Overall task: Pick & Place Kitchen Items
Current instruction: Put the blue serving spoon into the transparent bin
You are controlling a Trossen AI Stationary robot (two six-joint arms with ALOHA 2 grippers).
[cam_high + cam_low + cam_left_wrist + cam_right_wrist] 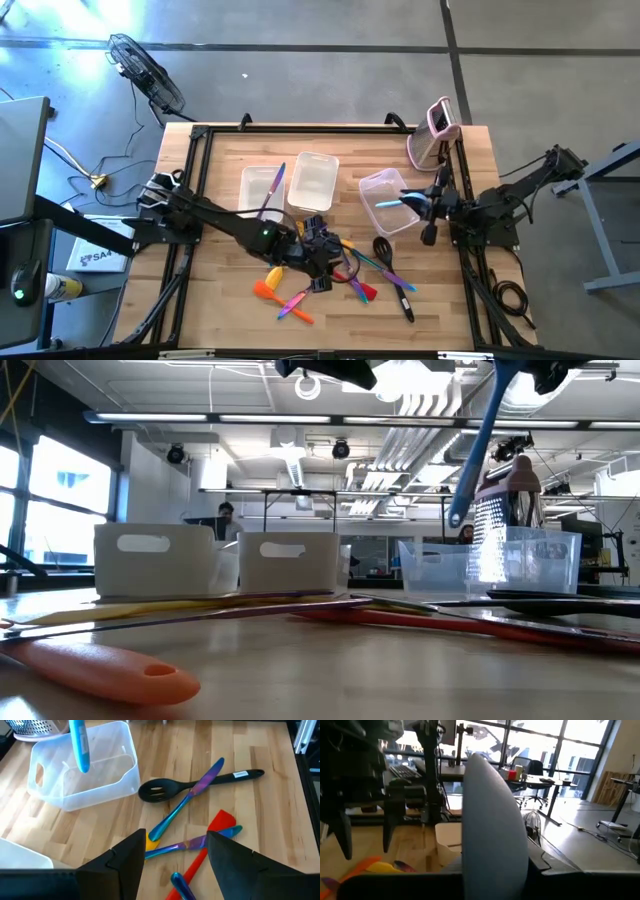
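Several slim utensils lie in a pile [330, 275] at the table's near middle: a black slotted spoon [160, 791], an iridescent purple-blue one [192, 795], a red spatula [212, 832] and an orange one [100, 670]. My left gripper [175, 852] hovers open above the pile, its fingers either side of the red spatula and a purple handle, touching nothing. My right gripper [432, 200] is shut on a light blue utensil [400, 201] over a clear tub [385, 200]. The utensil also shows in the low view [478, 455]. My right gripper holds the light blue utensil by its upper end [420, 199], coming from the table's right. The utensil itself hides the place of contact in the right wrist view [492, 820]. The utensil slants down from the gripper, lifted clear, with its free end [82, 765] above the tub's opening.
Two white tubs [262, 185] [312, 180] stand at the far middle, the left one with a purple utensil in it. A pink-and-white gadget [435, 130] stands at the far right. A black utensil [400, 295] lies to the near right of the pile.
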